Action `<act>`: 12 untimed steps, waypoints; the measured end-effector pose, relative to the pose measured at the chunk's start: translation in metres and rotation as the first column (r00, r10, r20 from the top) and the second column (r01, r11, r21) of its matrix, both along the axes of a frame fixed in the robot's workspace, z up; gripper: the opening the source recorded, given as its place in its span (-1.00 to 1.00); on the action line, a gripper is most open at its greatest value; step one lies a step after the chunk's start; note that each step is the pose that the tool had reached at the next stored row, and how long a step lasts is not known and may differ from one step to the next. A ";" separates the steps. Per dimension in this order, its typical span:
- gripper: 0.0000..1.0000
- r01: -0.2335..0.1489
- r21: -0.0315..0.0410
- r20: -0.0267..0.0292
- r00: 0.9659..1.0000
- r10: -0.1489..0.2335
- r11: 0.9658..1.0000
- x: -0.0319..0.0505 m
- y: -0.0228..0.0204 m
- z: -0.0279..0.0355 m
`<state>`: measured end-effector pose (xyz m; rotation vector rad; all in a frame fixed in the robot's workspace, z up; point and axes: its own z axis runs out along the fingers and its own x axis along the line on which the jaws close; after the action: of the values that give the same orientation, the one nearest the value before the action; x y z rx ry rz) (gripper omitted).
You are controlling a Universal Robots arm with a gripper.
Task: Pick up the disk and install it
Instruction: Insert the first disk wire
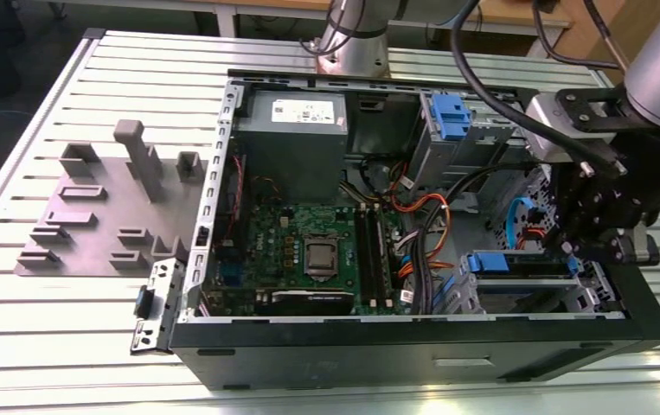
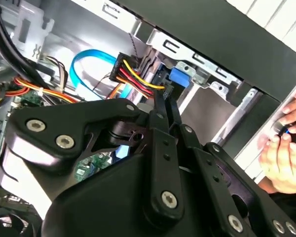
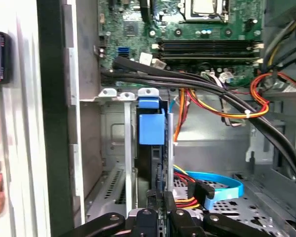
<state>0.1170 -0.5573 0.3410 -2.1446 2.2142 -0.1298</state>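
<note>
One disk point(image 3: 152, 129) | blue carrier bracket | upright in drive bay point(image 3: 113, 148)

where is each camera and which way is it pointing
exterior view: off the arm, above, looking down into the open case; the arm and hand stand at this view's right, at the drive bay.
first wrist view: on the wrist, looking past the hand along the disk in the bay, toward the motherboard.
second wrist view: on the wrist, behind the hand's linkage; a person's hand outside the case.
shared: both wrist views show the blue carrier and the blue cable.
</note>
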 end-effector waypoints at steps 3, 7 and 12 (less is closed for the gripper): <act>-0.68 -0.013 0.000 0.000 1.000 0.013 1.000 -0.0016 0.0000 -0.0005; -0.68 -0.024 0.000 0.003 1.000 0.024 1.000 -0.0043 0.0000 -0.0016; -0.68 -0.024 -0.008 0.041 0.999 0.024 1.000 -0.0095 0.0000 -0.0018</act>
<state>0.1074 -0.5572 0.3392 -2.1513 2.1683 -0.1792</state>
